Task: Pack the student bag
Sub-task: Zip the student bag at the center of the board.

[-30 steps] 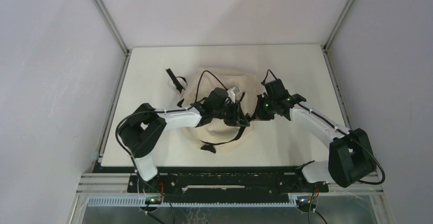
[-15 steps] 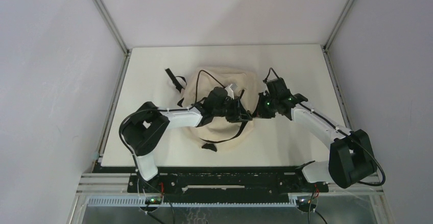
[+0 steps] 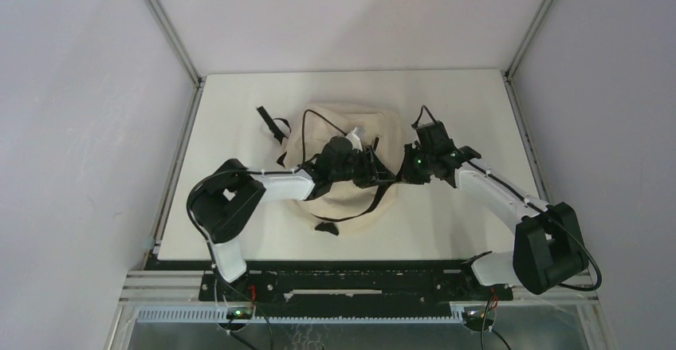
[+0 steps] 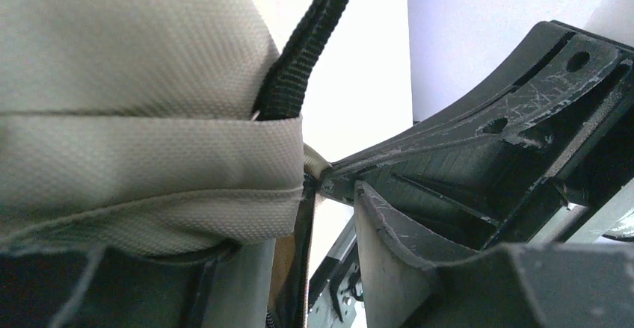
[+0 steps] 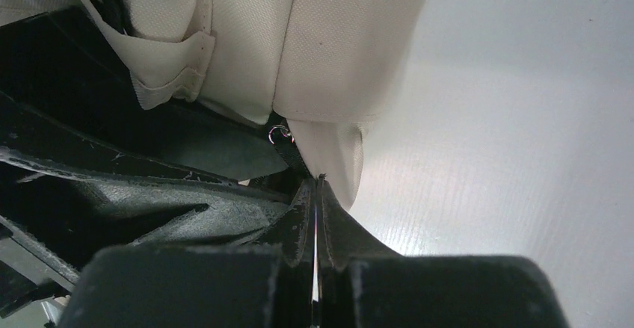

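The cream student bag (image 3: pixel 343 194) lies mid-table with both grippers meeting at its right edge. My left gripper (image 3: pixel 373 168) reaches over the bag. In the left wrist view its jaws stand open (image 4: pixel 321 216): the bag's canvas rim (image 4: pixel 149 164) and a black strap (image 4: pixel 299 74) lie against the hidden left finger, and daylight shows before the right finger (image 4: pixel 389 253). My right gripper (image 3: pixel 406 173) is shut (image 5: pixel 317 186), its tips pinching a black tab with a small metal ring (image 5: pixel 280 135) at the bag's edge (image 5: pixel 329 59).
A loose black strap (image 3: pixel 271 124) trails off the bag's far left onto the white table (image 3: pixel 478 103). Another strap end (image 3: pixel 325 227) lies at the bag's near side. Grey walls and metal posts (image 3: pixel 163 23) close in the table.
My left gripper has moved slightly away and its jaws have widened. The right gripper stays shut in place.
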You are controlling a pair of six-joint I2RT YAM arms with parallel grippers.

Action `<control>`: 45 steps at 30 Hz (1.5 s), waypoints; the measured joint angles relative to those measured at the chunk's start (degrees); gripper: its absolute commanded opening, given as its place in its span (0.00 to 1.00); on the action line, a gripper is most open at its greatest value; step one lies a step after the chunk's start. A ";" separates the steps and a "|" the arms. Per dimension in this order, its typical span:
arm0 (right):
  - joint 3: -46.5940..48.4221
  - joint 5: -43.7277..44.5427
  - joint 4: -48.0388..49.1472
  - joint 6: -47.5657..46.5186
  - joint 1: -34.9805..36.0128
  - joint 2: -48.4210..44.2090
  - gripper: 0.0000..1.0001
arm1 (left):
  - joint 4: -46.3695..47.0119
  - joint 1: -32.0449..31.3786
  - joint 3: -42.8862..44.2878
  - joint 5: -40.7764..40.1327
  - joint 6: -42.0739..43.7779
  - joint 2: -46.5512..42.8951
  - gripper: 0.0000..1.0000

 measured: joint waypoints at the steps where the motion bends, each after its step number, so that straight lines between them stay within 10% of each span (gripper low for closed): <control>1: 0.00 0.04 0.02 0.00 0.00 0.00 0.00 | -0.02 0.02 0.00 -0.33 0.00 0.00 0.48; 15: -0.11 -0.07 1.05 0.20 0.46 0.00 0.00 | -1.79 -0.02 0.00 -5.40 1.70 -0.02 0.30; 19: -0.11 -0.74 1.64 0.20 1.01 0.00 0.00 | -2.86 -0.02 0.00 -6.84 2.27 0.04 0.02; 30: -0.13 -1.09 1.79 0.44 1.05 0.00 0.00 | -5.81 0.33 0.00 -7.04 5.68 -0.87 0.00; 38: -0.61 -4.79 0.17 2.40 0.72 -1.29 0.55 | -10.75 3.37 0.33 2.03 11.96 -1.79 0.00; 45: 0.59 -6.82 1.05 7.69 -0.15 0.79 0.62 | -17.79 4.26 0.39 4.94 16.52 -4.81 0.00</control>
